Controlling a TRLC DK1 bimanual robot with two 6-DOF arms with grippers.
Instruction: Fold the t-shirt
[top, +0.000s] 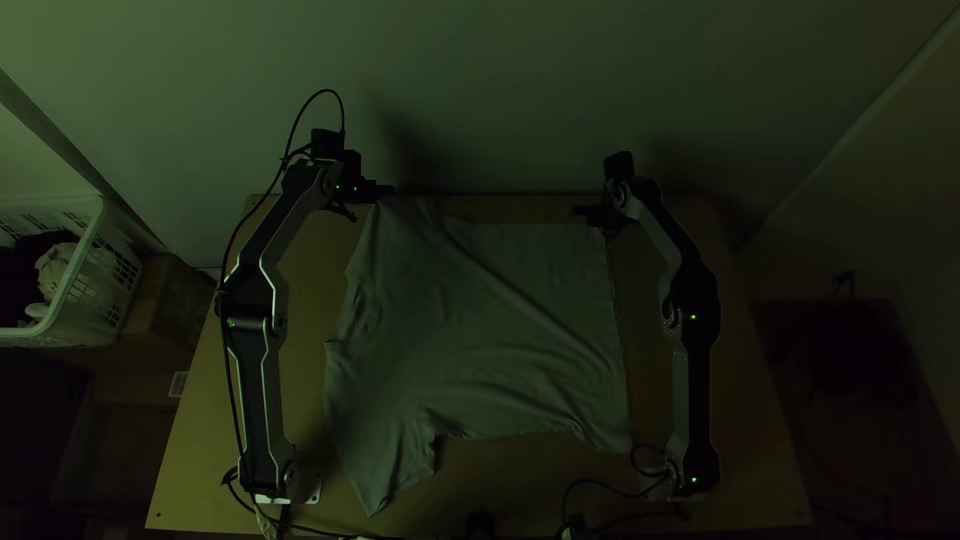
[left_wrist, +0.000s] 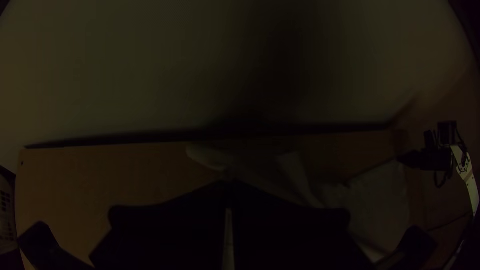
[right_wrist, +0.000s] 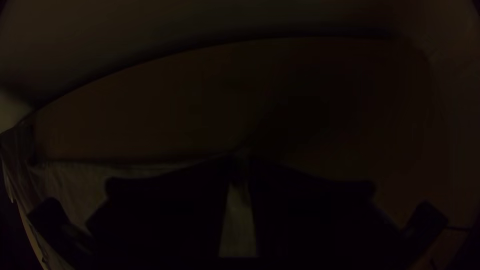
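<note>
The t-shirt (top: 480, 320) lies spread, its far edge pinched by the left end effector (top: 378, 199) and right end effector (top: 603, 226).

The shirt (top: 490, 320) is soft matt cloth, rumpled with creases; the desk (top: 740, 430) is smooth wood, the basket (top: 98, 285) looks like plastic, and the wall (top: 500, 80) seems matt and smooth.

We are looking steeply down from high over the near edge of the counter (top: 740, 430), taking in nearly all of it. From both wrists, we are peering in far closer, facing its far edge and the wall (top: 500, 90) beyond. In all three views, we are seeing that edge, the wall and part of the T-shirt (top: 480, 320).
</note>
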